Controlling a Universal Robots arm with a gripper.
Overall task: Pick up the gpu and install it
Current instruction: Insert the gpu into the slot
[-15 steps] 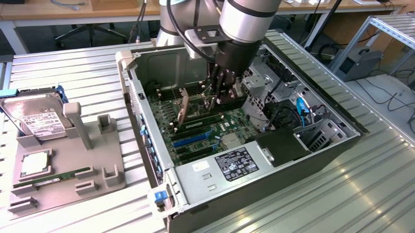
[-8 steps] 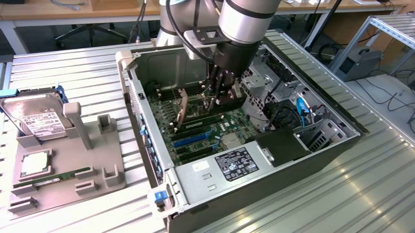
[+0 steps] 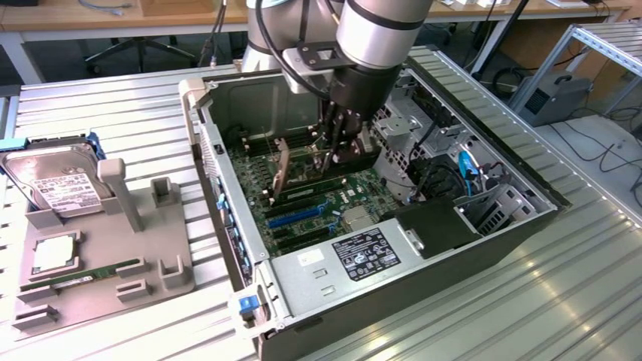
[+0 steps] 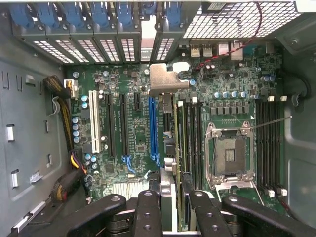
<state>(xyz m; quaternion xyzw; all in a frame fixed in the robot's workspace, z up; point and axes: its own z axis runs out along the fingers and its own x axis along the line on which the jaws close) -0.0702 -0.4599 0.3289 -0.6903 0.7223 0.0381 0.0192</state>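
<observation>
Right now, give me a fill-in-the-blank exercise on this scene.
The gripper holds the gpu inside the open ___.
The gpu's bracket is ___ in colour.
The hard drive lies at the exterior view's ___.
Missing: case; silver; left.

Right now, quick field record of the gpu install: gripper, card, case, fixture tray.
gripper: inside the open PC case, above the motherboard, shut on the gpu
gpu: held edge-on, silver bracket toward the rear slot covers, next to the blue slot; seated or not, cannot tell
CPU socket: bare
fixture tray: grey, on the exterior view's left, with hard drive and green RAM stick
</observation>
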